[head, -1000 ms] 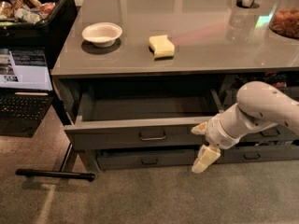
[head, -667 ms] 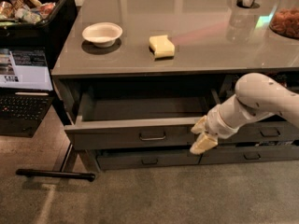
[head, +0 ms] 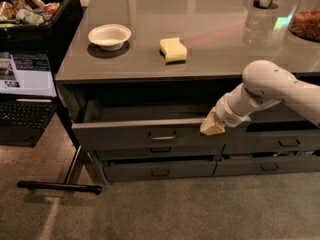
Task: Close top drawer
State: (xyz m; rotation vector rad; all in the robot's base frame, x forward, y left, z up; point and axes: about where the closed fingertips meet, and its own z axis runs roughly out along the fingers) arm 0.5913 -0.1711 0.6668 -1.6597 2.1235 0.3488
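Note:
The top drawer (head: 125, 133) is a wide dark-grey drawer under the counter, pulled partly out, with a small metal bail handle (head: 162, 135) at the middle of its front. Its shallow grey inside shows above the front. My gripper (head: 212, 127), with cream-coloured fingers, is at the right end of the drawer front, against its top edge. The white arm reaches in from the right.
On the grey counter (head: 200, 59) stand a white bowl (head: 109, 35), a yellow sponge (head: 173, 49) and a jar of snacks (head: 306, 19). Shorter grey drawers (head: 160, 170) lie below. A laptop (head: 25, 91) and a black bin (head: 35, 9) are at the left.
The gripper has moved inward with the drawer front, at its upper right edge. The drawer front sits slightly further in than before.

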